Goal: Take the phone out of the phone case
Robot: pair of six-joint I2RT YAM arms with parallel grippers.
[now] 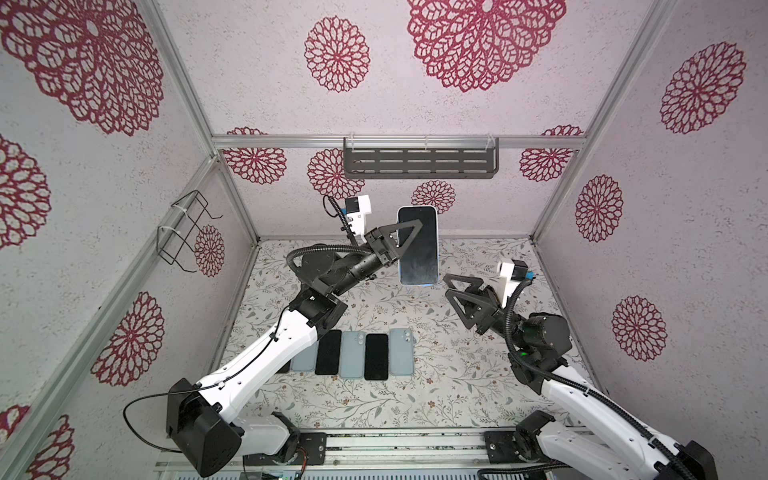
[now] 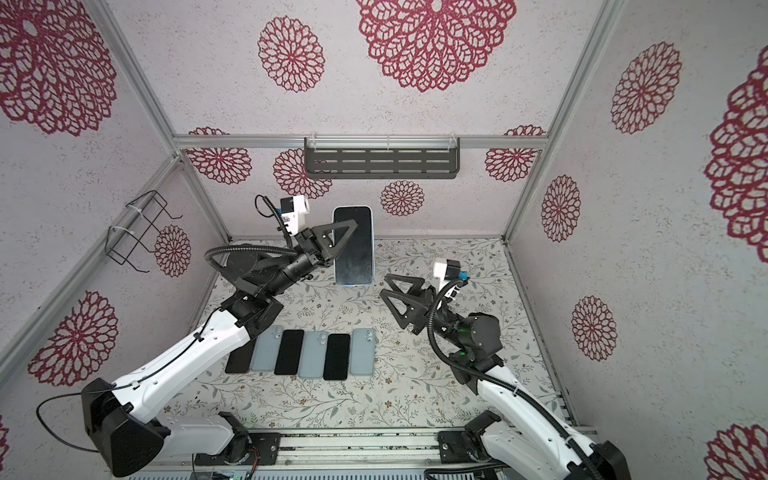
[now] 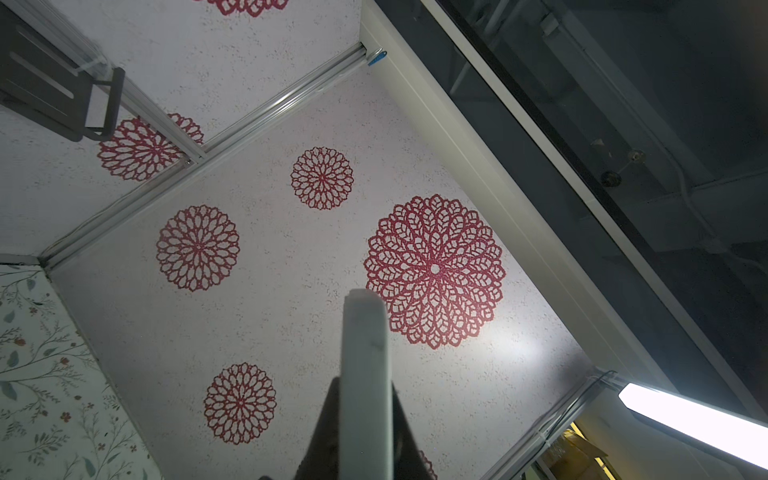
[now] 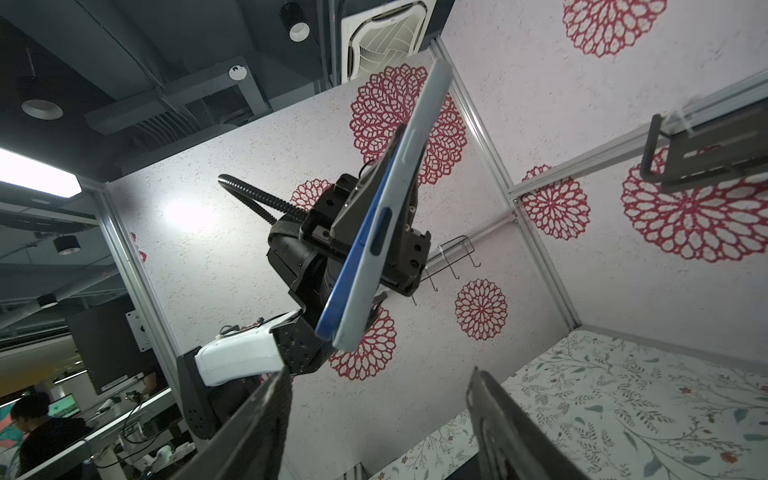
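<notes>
Left pincer [image 1: 409, 237] clamped on phone [image 1: 422, 259] in mid-air, right pincer [image 1: 448, 286] open, near phone, not touching

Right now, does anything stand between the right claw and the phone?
Nothing visible does. The left claw grips the phone aloft by one long edge. The open right claw sits just off the phone's near end, with only air between them.
</notes>
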